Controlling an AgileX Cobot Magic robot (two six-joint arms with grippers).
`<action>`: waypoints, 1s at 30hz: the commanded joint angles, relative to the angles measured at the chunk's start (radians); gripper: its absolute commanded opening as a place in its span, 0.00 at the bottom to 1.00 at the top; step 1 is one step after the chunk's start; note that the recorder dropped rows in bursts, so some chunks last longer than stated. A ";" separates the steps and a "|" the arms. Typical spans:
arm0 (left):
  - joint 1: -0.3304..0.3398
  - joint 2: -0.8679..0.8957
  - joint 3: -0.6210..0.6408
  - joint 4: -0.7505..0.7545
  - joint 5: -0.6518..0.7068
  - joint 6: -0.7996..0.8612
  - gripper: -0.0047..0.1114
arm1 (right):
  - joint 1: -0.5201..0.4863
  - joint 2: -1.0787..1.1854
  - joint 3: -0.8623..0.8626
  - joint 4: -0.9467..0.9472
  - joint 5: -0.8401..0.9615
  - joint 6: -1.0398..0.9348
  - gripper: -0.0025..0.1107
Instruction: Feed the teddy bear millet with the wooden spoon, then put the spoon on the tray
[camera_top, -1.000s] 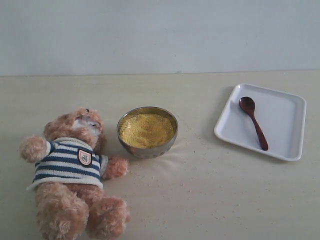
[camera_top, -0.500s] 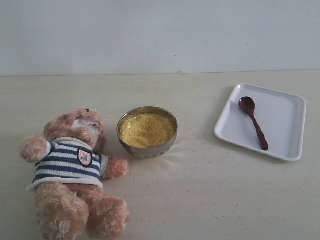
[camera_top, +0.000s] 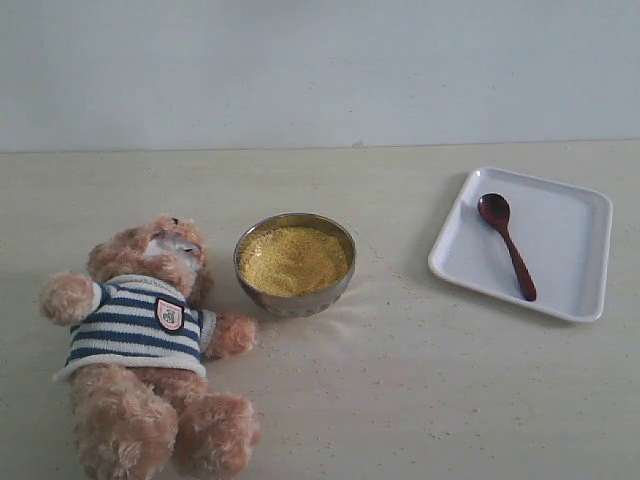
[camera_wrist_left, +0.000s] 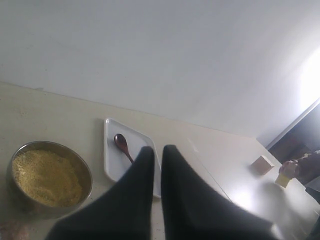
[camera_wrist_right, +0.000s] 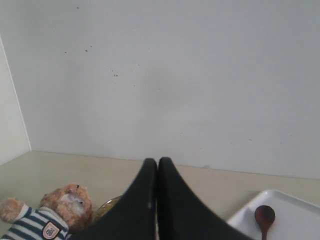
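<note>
The teddy bear (camera_top: 150, 340) lies on its back at the table's left, striped shirt up; its head also shows in the right wrist view (camera_wrist_right: 67, 202). Beside its head stands the metal bowl of millet (camera_top: 294, 262), seen too from the left wrist (camera_wrist_left: 47, 172). On the white tray (camera_top: 570, 250) at the right rests the wooden spoon (camera_top: 506, 244), bowl end away from the front edge. Neither arm appears in the exterior view. My left gripper (camera_wrist_left: 158, 148) is shut and holds nothing, held high with the tray (camera_wrist_left: 112, 165) and spoon (camera_wrist_left: 122, 145) well ahead of it. My right gripper (camera_wrist_right: 158, 161) is shut and holds nothing as well.
Stray millet grains (camera_top: 400, 400) lie scattered over the beige tabletop around the bowl. A pale wall (camera_top: 320, 70) closes the table's far edge. In the left wrist view, small blocks (camera_wrist_left: 262, 164) sit on a surface beyond the table.
</note>
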 joint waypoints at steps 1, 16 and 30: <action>0.004 -0.007 0.001 -0.013 0.008 -0.005 0.09 | 0.001 -0.005 0.039 -0.022 -0.036 0.005 0.02; 0.004 -0.007 0.001 -0.013 0.008 -0.005 0.09 | 0.001 -0.008 0.160 -0.086 -0.101 0.009 0.02; 0.004 -0.007 0.001 -0.013 0.008 -0.005 0.09 | 0.001 -0.008 0.266 -0.144 -0.171 0.049 0.02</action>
